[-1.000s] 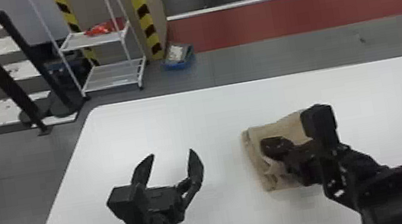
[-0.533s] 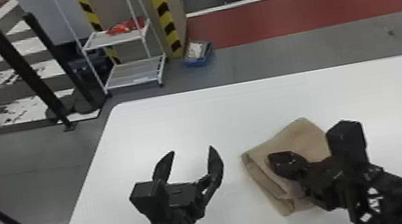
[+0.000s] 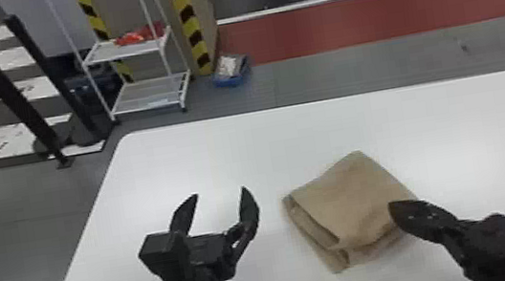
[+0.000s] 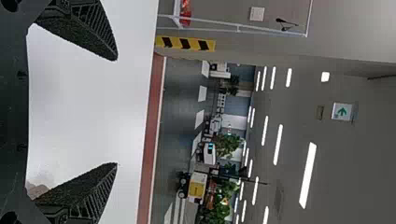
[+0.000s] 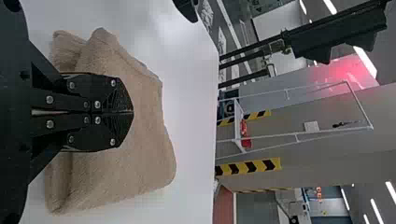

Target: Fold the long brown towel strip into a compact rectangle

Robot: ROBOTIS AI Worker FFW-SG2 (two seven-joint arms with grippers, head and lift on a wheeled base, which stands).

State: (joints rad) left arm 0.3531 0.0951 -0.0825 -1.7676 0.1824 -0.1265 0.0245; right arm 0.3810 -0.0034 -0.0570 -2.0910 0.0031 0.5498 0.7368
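Towel strip [image 3: 349, 204], bundled well in from the left edge of the tabletop [image 3: 229, 151], could skew if the closed right gripper [image 5: 132, 112] drags its layers, the open left gripper [image 3: 221, 192] bracing nothing.

There's a white rack [image 3: 146, 102] over there with something red [image 3: 131, 38] on its upper shelf, yellow-and-black striping [image 3: 185, 15] beside it, a blue tray [image 3: 232, 80] on the floor near the red lane [image 3: 367, 17], black posts [image 3: 9, 89] to the left, and a green arrow sign [image 4: 342, 112] beyond
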